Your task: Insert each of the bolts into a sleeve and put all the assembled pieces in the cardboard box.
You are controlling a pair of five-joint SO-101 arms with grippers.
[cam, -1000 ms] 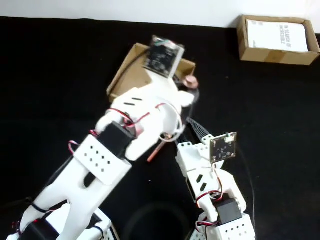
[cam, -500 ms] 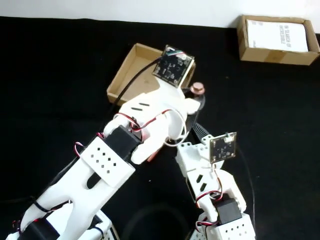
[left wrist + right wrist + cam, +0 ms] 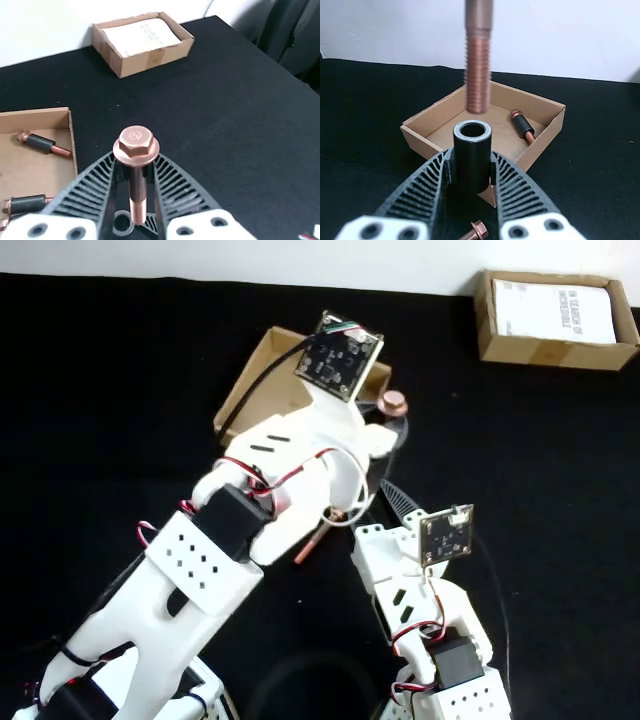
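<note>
**Bolt poised over the sleeve, beside the box**
Your left tool (image 3: 135, 167) is clamped on a copper bolt (image 3: 136, 150), held upright with its hex head on top, and your right tool (image 3: 471, 167) is clamped on a black sleeve (image 3: 471, 150) standing upright. From the right wrist you see the bolt's threaded end hanging just above the sleeve's open mouth, not yet inside. Both are held just beside the cardboard box (image 3: 542, 112) on the black bench (image 3: 120, 390); at least two assembled pieces (image 3: 42, 142) lie inside it. A loose bolt (image 3: 310, 543) lies on the bench between your arms, and a second box (image 3: 555, 315) holding paper sits well apart at the far edge
</note>
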